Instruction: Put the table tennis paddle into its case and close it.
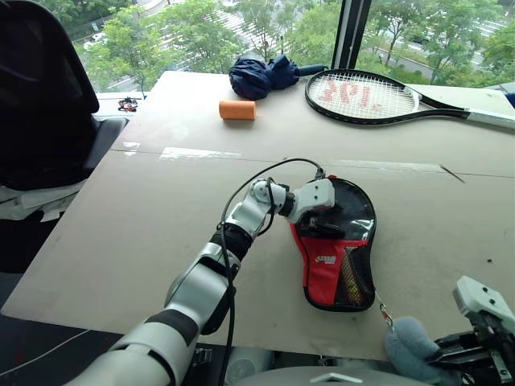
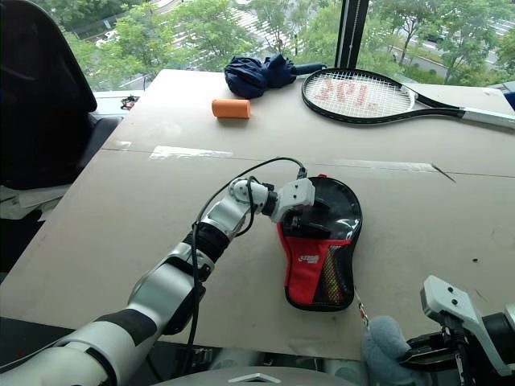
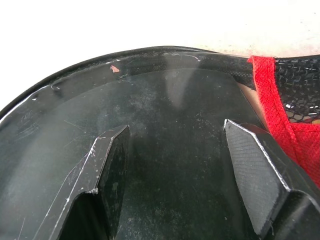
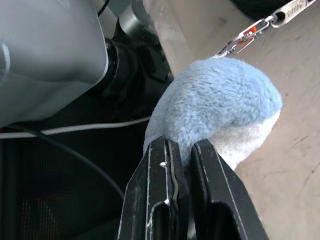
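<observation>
The case, black on top and red below with a white logo, lies flat on the table near its front edge. My left gripper rests on the case's clear black panel, fingers spread apart with nothing between them. A short metal chain runs from the case's lower end to a light blue plush charm. My right gripper is shut on that charm just off the table's front edge. The paddle is hidden.
At the far side of the table lie a large strung tennis racket, a folded dark blue umbrella and an orange cylinder. A black chair stands beyond the table's left edge.
</observation>
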You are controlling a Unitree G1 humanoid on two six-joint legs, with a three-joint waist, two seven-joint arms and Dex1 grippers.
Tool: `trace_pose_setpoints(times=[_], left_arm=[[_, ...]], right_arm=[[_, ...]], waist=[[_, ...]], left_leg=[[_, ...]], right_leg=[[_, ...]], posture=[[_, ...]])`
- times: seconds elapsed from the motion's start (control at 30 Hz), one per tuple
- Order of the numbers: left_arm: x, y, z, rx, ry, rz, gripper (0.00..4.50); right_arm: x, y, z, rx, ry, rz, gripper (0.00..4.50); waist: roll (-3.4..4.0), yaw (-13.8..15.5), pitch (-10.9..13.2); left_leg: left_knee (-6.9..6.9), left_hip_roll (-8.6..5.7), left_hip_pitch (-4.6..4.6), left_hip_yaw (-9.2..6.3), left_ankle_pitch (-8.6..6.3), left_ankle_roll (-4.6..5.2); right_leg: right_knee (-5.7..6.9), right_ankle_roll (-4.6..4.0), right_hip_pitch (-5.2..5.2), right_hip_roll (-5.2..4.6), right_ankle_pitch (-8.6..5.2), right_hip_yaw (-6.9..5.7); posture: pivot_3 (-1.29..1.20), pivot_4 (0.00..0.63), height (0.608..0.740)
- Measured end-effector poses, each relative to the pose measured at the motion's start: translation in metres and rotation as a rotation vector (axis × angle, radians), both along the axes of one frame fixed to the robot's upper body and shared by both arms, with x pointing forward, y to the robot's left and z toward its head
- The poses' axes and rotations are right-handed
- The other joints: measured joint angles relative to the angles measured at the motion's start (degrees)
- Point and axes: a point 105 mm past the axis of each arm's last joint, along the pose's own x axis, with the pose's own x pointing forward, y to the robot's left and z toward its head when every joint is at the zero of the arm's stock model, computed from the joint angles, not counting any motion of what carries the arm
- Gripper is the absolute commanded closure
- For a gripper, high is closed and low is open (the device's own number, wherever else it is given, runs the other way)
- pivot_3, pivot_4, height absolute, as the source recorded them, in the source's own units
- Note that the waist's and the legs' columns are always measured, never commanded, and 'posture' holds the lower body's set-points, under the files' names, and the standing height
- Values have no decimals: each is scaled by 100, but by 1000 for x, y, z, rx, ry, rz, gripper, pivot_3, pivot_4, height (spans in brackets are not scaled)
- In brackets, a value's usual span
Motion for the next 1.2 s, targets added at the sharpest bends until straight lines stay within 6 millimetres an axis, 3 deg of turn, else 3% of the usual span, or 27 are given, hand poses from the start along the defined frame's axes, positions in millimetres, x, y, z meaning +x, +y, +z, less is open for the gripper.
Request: trace_pose_setpoints(times=[0.27,0.5,0.57,0.63,0.77,0.87,0.93,0.97,1.07,1.2], left_arm=[[0,0,-1,2,9,3,1444],[1,2,-2,6,12,11,1444],[1,4,-2,9,11,15,1444],[2,6,-3,11,13,20,1444],[-2,3,-4,1,15,11,1444],[-4,2,-4,-3,14,4,1444],[-4,2,-3,-2,16,5,1444],[-3,2,-4,0,17,7,1444],[-2,5,-4,5,17,14,1444],[-2,5,-3,5,16,15,1444]], right_arm=[[-4,-14,-4,-73,-40,74,4385],[32,-30,7,-81,-175,20,4385],[49,-31,12,-73,-240,0,4385],[94,-30,28,-39,-459,-97,4385],[135,-16,39,55,-632,-195,4385],[146,-10,34,64,-647,-218,2932],[147,-13,32,58,-630,-229,2058],[145,-14,30,56,-608,-231,1380],[144,-15,28,60,-595,-233,116],[144,-18,27,53,-593,-231,116]], waist=[[-21,0,-10],[-23,-37,-10],[-24,-62,-9],[-30,-114,-9],[-22,-76,-15],[-16,-56,-18],[-16,-68,-19],[-15,-72,-19],[-12,-81,-21],[-12,-91,-21]], left_leg=[[0,0,1,-4,0,0],[-4,1,23,-10,-2,1],[-4,1,28,-9,-2,0],[-11,-4,48,-6,-2,1],[-33,-4,65,-12,-2,1],[-32,-8,62,-13,-2,1],[-32,-12,62,-12,-3,2],[-32,-12,63,-12,-2,2],[-33,-11,66,-12,-2,1],[-34,-11,67,-12,-3,2]], right_leg=[[-5,0,5,0,0,-5],[-9,0,30,-1,-1,-11],[-10,0,35,-1,-1,-7],[-11,0,55,-10,0,-4],[-19,1,67,-10,-2,-12],[-21,3,65,-13,-3,-12],[-23,3,65,-15,-3,-10],[-23,3,65,-15,-3,-11],[-20,3,65,-15,-3,-11],[-19,3,65,-15,-3,-11]], posture=[[0,150,723],[0,150,723],[0,150,723],[0,150,723],[0,150,723],[0,150,723],[0,150,723],[0,150,723],[0,150,723],[0,150,723]])
